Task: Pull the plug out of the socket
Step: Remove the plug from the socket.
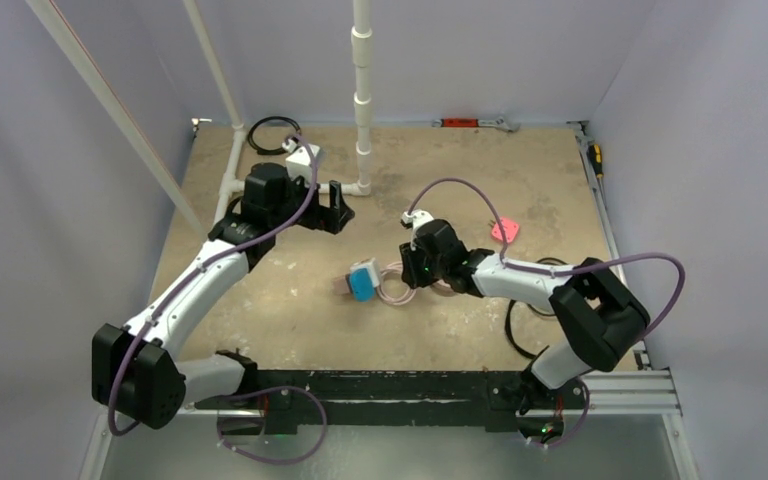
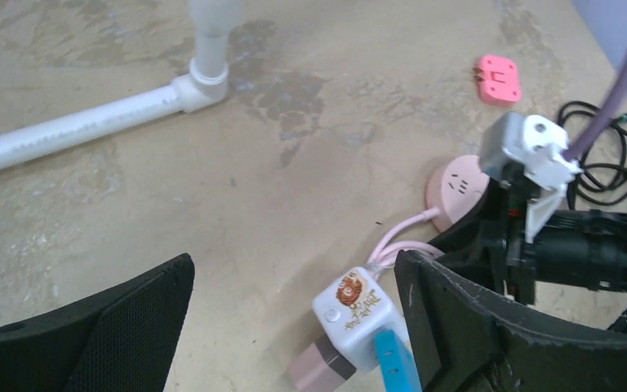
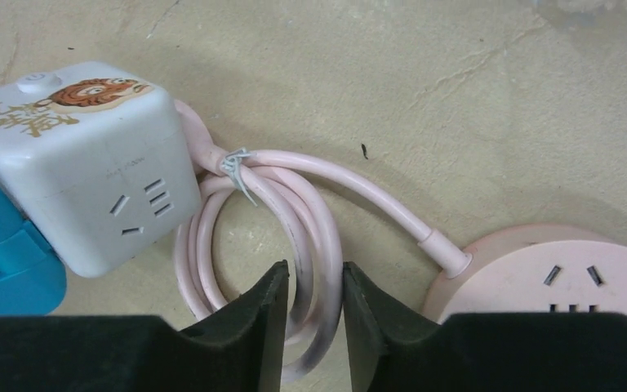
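Note:
A white cube socket (image 1: 366,270) lies mid-table with a blue plug (image 1: 362,287) pushed into one face and a mauve plug (image 2: 318,367) in another. Its pink cable (image 3: 314,237) is coiled beside it and runs to a round pink socket (image 3: 563,273). My right gripper (image 3: 314,273) is opening at the strands of the cable coil, just right of the cube (image 3: 82,155); the blue plug (image 3: 4,253) shows at the left edge. My left gripper (image 2: 294,269) is open and empty, above and behind the cube (image 2: 353,310), near the pipe (image 1: 338,208).
A white PVC pipe frame (image 1: 362,100) stands at the back centre. A loose pink plug (image 1: 505,231) lies right of my right gripper. Black cable (image 1: 520,325) lies at the right, another coil (image 1: 270,135) at the back left. Tools (image 1: 475,123) lie along the back edge.

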Tool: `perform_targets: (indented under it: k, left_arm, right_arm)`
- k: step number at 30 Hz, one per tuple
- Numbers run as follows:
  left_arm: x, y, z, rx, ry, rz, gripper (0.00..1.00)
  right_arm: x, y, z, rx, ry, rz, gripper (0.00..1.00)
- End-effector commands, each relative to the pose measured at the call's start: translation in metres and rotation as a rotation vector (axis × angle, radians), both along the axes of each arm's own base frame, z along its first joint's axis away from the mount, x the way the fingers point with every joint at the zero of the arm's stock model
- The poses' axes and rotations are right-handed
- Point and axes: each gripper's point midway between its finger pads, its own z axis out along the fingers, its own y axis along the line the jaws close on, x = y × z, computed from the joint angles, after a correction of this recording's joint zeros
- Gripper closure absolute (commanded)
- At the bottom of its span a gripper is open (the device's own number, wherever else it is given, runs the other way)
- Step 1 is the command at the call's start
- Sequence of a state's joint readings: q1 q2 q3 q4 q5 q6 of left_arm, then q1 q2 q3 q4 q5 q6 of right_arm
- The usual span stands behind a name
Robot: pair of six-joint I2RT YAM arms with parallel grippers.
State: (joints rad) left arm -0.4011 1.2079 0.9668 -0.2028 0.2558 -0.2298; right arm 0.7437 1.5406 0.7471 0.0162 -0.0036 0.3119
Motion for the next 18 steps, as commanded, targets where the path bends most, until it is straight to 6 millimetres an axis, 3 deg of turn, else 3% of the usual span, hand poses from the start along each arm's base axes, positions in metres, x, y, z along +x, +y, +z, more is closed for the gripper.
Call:
perform_targets:
  k: [1,4,8,14,18]
  left_arm:
    - [0.006,0.012,-0.009,-0.018,0.051,0.05,0.07]
    - [0.006,0.015,-0.007,-0.022,0.046,0.056,0.07]
    - [0.008,0.022,-0.005,-0.005,0.028,0.086,0.07]
    - [0.017,0.038,-0.005,-0.019,0.037,0.13,0.07]
    - [0.023,0.055,0.0,-0.045,0.034,0.171,0.07]
  right_arm:
    - [0.009,0.009,0.024,0.003,-0.04,0.058,0.58]
    - [0.019,0.003,0.039,-0.024,-0.076,0.009,0.42]
    - [0.027,-0.005,0.071,-0.03,-0.141,-0.072,0.28]
    - [0.032,-0.027,0.119,-0.036,-0.239,-0.239,0.26]
    - [0.022,-0.021,0.15,0.055,-0.259,-0.279,0.27]
